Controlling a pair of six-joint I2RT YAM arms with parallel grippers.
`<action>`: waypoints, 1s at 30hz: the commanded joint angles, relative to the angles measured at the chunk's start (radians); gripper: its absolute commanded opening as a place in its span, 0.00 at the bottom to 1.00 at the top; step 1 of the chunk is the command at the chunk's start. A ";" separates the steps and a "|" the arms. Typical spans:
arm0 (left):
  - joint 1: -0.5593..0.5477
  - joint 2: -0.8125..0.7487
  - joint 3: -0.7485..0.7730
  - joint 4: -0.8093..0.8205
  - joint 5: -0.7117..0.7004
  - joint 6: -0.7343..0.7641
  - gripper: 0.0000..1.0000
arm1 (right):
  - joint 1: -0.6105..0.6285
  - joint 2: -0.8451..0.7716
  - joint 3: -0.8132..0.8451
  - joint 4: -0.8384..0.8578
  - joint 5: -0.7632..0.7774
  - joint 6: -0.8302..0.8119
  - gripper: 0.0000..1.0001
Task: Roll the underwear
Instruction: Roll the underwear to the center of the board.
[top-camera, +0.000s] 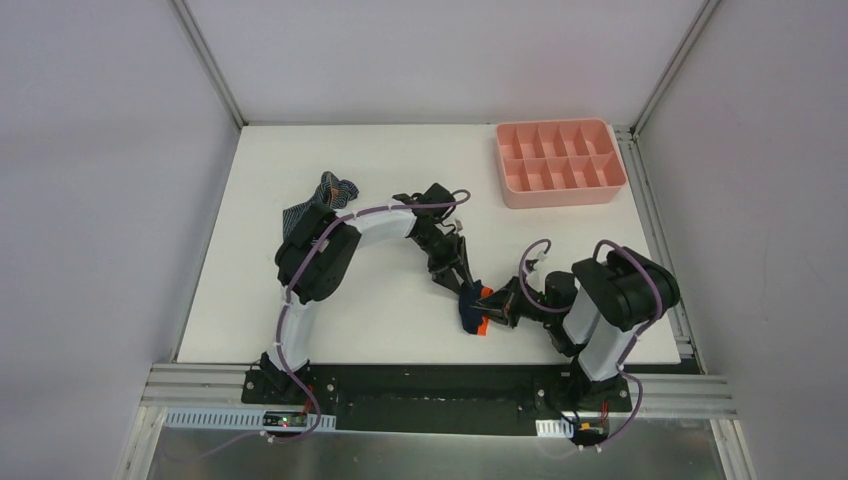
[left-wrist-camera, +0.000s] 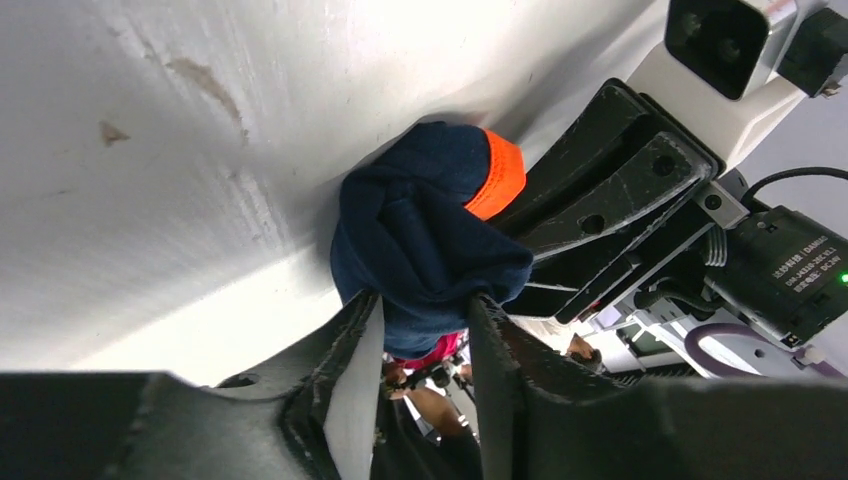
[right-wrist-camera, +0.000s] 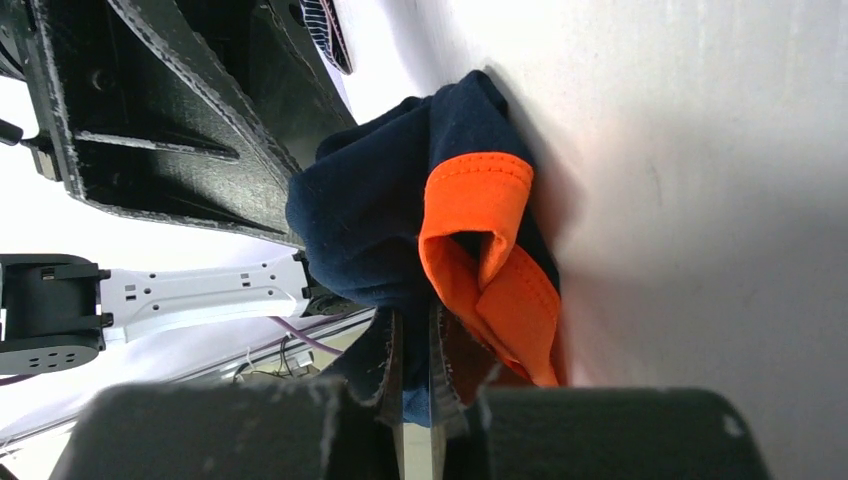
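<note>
Lower centre of the top view, the navy underwear (top-camera: 471, 314) lies bunched on the table (top-camera: 400, 320), right gripper (top-camera: 490, 306) pinched narrowly on it, left gripper (top-camera: 467, 291) clasping its other side; the striped underwear (top-camera: 328, 190) sits crumpled farther back, upper left

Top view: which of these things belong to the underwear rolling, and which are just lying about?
Part of the job:
- navy underwear with orange trim, pinched by the left gripper and right gripper
- striped underwear, bunched at the back left

Just lying about:
- pink compartment tray, back right
</note>
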 joint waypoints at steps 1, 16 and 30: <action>-0.029 0.030 0.029 0.000 0.024 -0.004 0.32 | 0.000 0.072 -0.023 0.039 0.032 0.013 0.00; -0.046 -0.030 -0.019 0.004 -0.098 -0.053 0.00 | 0.049 -0.421 0.073 -0.684 0.201 -0.169 0.64; -0.051 -0.013 -0.010 0.004 -0.078 -0.054 0.00 | 0.166 -0.850 0.332 -1.556 0.555 -0.365 0.80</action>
